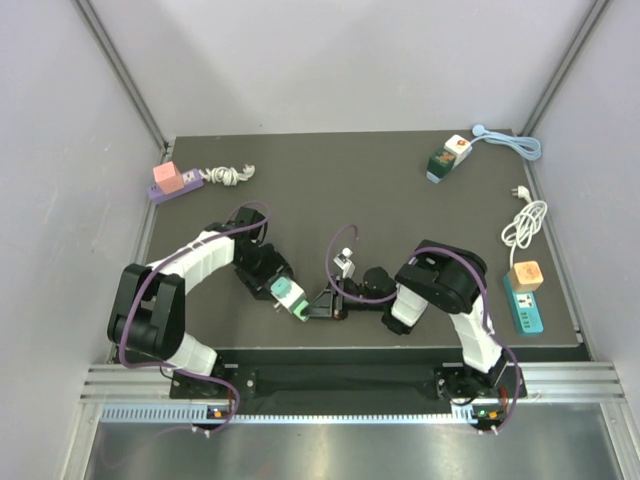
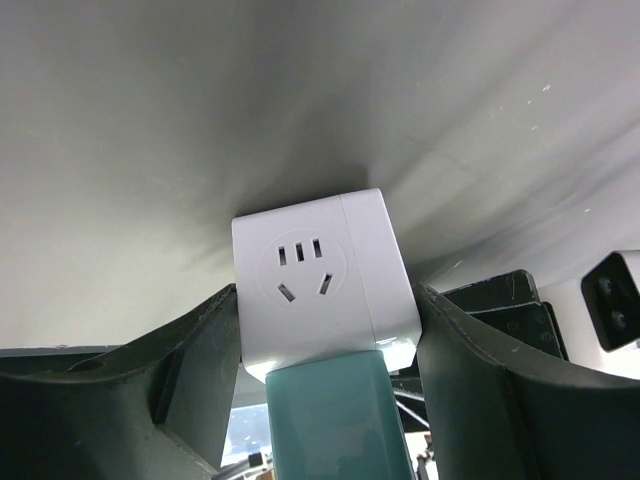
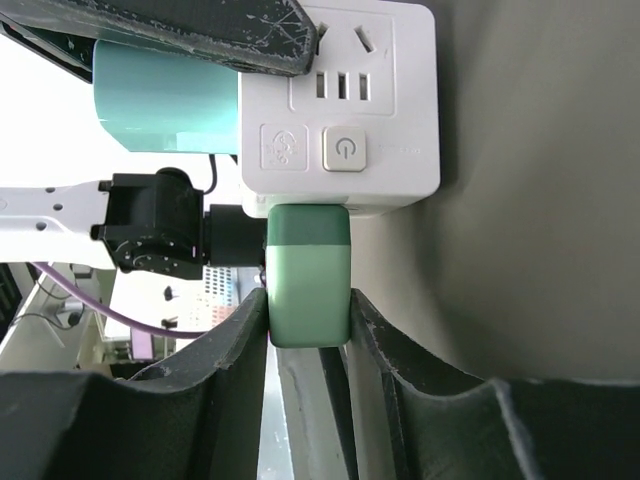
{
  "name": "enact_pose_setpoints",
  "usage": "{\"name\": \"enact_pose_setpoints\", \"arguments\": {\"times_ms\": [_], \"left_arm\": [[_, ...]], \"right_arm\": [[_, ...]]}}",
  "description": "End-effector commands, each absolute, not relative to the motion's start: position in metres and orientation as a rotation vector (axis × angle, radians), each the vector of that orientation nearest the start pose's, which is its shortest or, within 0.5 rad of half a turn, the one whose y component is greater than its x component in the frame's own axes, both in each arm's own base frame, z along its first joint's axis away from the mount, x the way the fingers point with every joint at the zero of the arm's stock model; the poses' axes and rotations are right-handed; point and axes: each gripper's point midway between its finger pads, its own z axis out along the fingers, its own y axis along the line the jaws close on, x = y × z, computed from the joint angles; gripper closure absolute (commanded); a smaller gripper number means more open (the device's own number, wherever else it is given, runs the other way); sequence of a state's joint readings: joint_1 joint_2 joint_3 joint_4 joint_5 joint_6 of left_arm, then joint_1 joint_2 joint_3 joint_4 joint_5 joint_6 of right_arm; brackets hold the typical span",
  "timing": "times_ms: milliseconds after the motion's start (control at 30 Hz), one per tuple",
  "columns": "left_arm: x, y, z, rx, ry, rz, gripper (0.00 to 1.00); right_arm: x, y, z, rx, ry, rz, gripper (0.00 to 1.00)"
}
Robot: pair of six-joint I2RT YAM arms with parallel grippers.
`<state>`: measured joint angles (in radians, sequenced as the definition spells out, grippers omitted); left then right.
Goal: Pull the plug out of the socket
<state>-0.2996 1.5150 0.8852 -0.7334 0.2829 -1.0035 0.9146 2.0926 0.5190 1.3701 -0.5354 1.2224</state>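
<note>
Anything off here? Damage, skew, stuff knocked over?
Nothing spilled or broken. The left pincer clamps the white socket cube, the right pincer grips the green plug, which sits square in the cube. Only blemish: pale scuff marks on the left pincer's finger across the cube's top in the right wrist view.

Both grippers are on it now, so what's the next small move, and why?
Probably the right gripper should pull the plug straight back, away from the socket. It is clamped on the plug, which sits fully seated, while the left gripper clamps the socket on both sides to brace it.
</note>
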Motion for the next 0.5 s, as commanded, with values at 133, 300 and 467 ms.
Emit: {"name": "enact_pose_setpoints", "arguments": {"times_ms": [133, 300, 467], "left_arm": [[0.261, -0.113, 0.029, -1.019, 2.758, -0.256, 1.00], [0.260, -0.111, 0.026, -1.022, 2.760, -0.242, 1.00], [0.260, -0.107, 0.027, -1.028, 2.752, -0.223, 1.00]], "right_arm": [[0.101, 0.375, 0.046, -0.311, 2.256, 1.950, 1.00], [0.099, 0.368, 0.049, -0.321, 2.243, 1.926, 1.00], [0.099, 0.363, 0.058, -0.318, 2.207, 1.915, 1.00]]}}
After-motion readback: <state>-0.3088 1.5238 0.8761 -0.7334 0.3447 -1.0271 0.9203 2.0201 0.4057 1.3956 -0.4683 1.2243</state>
